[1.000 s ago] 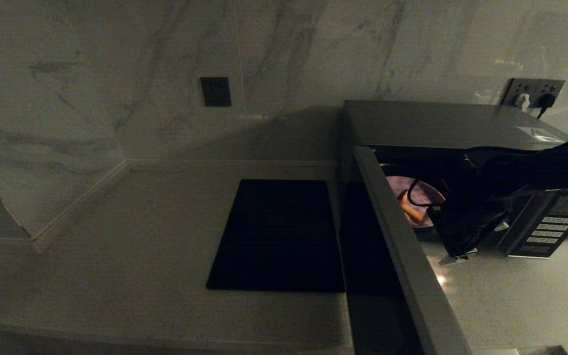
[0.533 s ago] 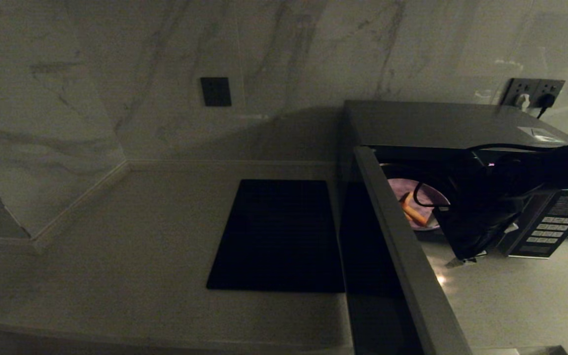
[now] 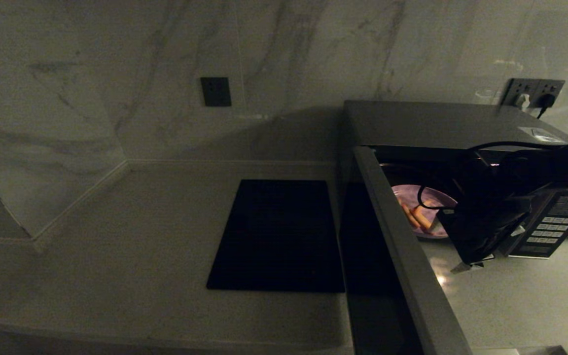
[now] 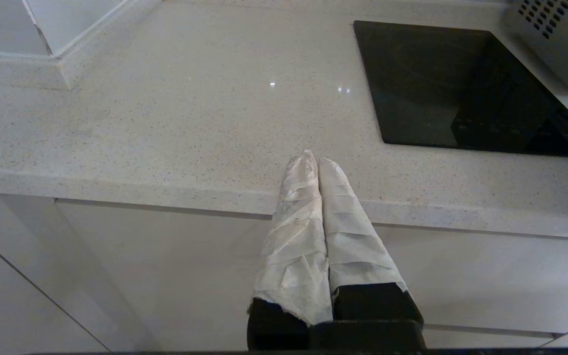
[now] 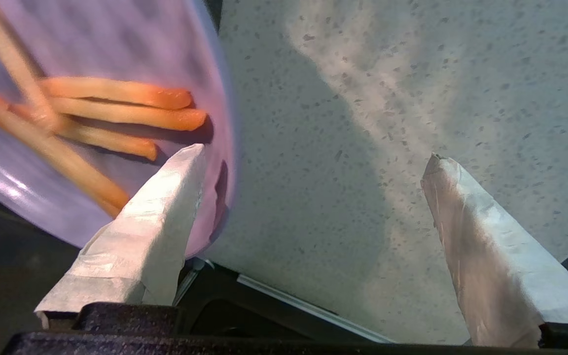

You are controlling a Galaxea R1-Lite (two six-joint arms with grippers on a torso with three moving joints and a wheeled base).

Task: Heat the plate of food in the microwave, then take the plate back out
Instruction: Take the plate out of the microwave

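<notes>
Now, plate of food (image 5: 91, 64): at the mouth of the microwave (image 3: 442, 125), its rim jutting past the front edge over the desk (image 5: 363, 123); the door (image 3: 402, 256) stands swung wide.
Sticks: they lie in a loose pile, some crossing over others, long axes running across the plate at differing angles.
My right gripper (image 5: 308, 197): spread wide and holding nothing; one finger (image 5: 156, 217) overlaps the plate's near rim, the other hangs well off over bare desk, so the plate lies to that first finger's side, not centred between them.
Nearer arm: right, by far.
My left gripper (image 4: 317, 162): pressed closed and empty, parked over the desk edge, near the black slab (image 4: 451, 84).
</notes>
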